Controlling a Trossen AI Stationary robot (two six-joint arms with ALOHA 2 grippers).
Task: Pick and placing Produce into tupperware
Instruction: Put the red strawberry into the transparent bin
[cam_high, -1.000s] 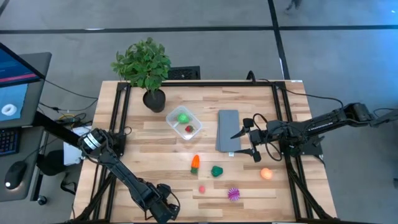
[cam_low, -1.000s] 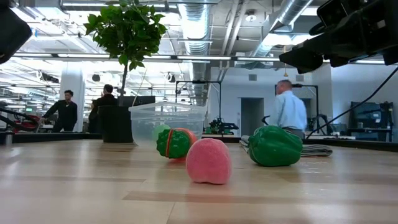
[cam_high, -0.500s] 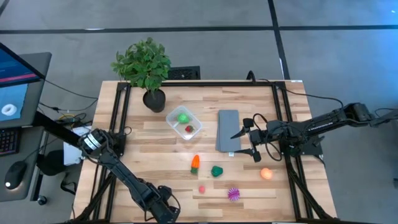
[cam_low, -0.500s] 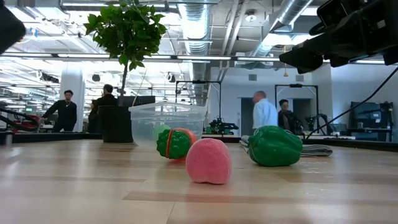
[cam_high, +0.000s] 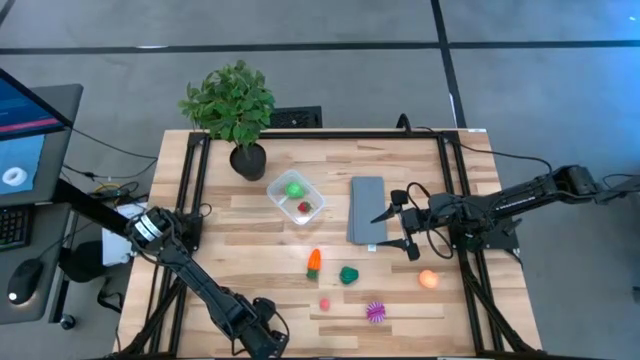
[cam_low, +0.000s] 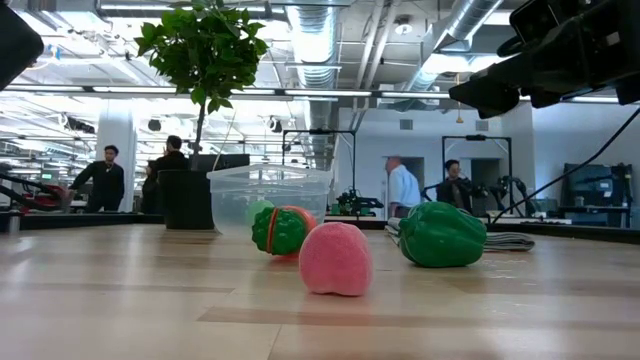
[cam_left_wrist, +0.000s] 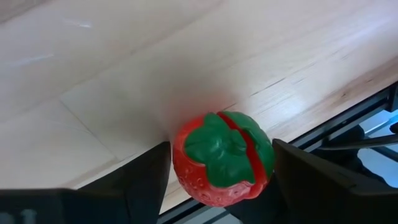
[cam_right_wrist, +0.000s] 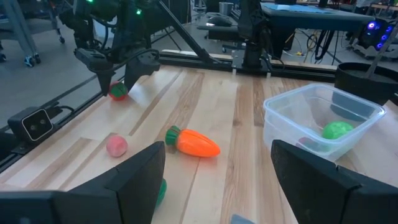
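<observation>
My left gripper (cam_high: 264, 338) is at the table's near edge, left of centre, shut on a red toy strawberry with a green top (cam_left_wrist: 222, 158); the right wrist view shows the strawberry (cam_right_wrist: 118, 91) too. My right gripper (cam_high: 390, 228) hovers open beside the grey slab, holding nothing. The clear tupperware (cam_high: 297, 198) sits on the table with a green ball (cam_high: 295, 188) and a red piece (cam_high: 304, 207) inside. On the wood lie the carrot (cam_high: 314, 262), dark green piece (cam_high: 348, 275), pink piece (cam_high: 324, 302), spiky purple ball (cam_high: 375, 311) and orange ball (cam_high: 428, 279). My left gripper pinches the strawberry between its two fingers, one on each side of the red body (cam_left_wrist: 186, 168), with the green top facing the wrist camera. The fingers (cam_right_wrist: 102, 78) come from above, pointing down. Whether the strawberry is clear of the table I cannot tell.
A potted plant (cam_high: 236, 110) stands at the far left corner, just beyond the tupperware. The flat grey slab (cam_high: 366, 210) lies right of the tupperware, under my right gripper's reach. Black frame rails run along the table's sides. People move in the room behind.
Neither arm nor any toy has moved. A person in the room behind the table has walked toward the left of the low view.
</observation>
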